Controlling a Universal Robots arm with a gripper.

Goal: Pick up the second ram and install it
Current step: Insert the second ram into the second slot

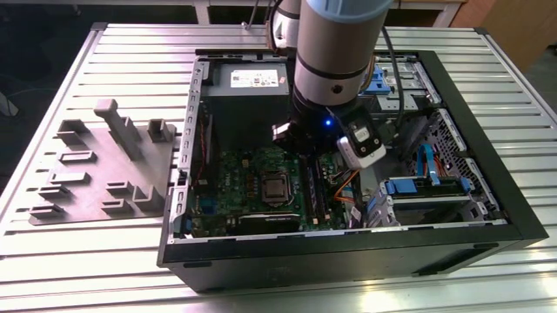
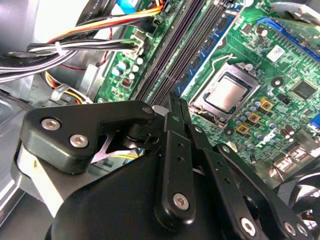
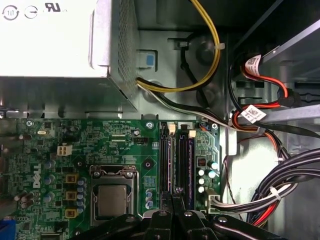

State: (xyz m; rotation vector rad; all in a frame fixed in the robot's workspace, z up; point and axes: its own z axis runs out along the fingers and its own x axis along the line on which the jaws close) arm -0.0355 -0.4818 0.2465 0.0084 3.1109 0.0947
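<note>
we are holding our claw (image 2: pixel 175 100), fingers (image 2: pixel 176 135) pinched shut, right at the memory slots (image 3: pixel 177 160) along the motherboard's (image 3: pixel 100 135) edge, beside the processor socket (image 3: pixel 111 197).

I see green motherboard (image 3: pixel 100 140) right under gripper (image 3: pixel 173 200), CPU socket (image 3: pixel 111 197) just beside it. Grey power supply box (image 3: pixel 50 45) farther off, past board edge. Black cable bundle (image 3: pixel 290 170) near, on side opposite socket. Grey fixture tray (image 1: pixel 104 163) well apart, outside PC case (image 1: pixel 348 257), on slatted table (image 1: pixel 130 59).

Glare on the table (image 1: pixel 392 297), dim inside the case (image 1: pixel 348 257), and the power supply (image 3: pixel 45 45) washes out white in my first wrist view.
</note>
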